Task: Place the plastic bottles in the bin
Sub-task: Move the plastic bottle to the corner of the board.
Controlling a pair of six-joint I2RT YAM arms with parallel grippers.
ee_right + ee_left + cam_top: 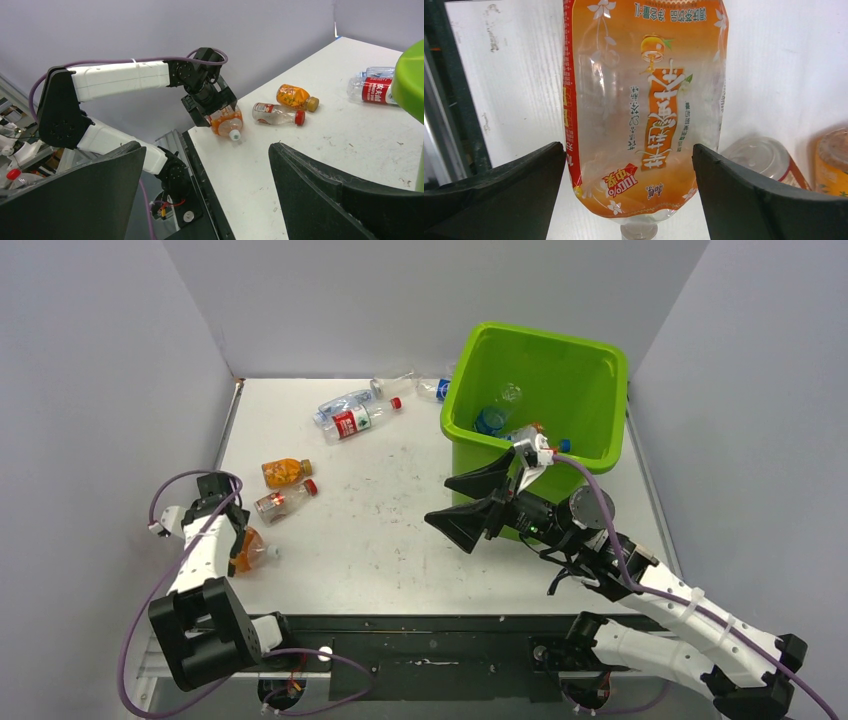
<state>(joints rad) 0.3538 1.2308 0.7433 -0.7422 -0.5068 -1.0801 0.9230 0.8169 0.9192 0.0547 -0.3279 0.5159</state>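
Left end effector (628, 147) gapes wide around an orange bottle (644, 100); right end effector (438, 501), open and empty, hangs beside the bin (590, 352).

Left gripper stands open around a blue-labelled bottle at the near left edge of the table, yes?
Not quite: the label is orange, not blue. The left wrist view shows the orange-labelled bottle between the fingers of the left gripper. The rest holds: the jaws are open on either side of it, at the near left edge of the table.
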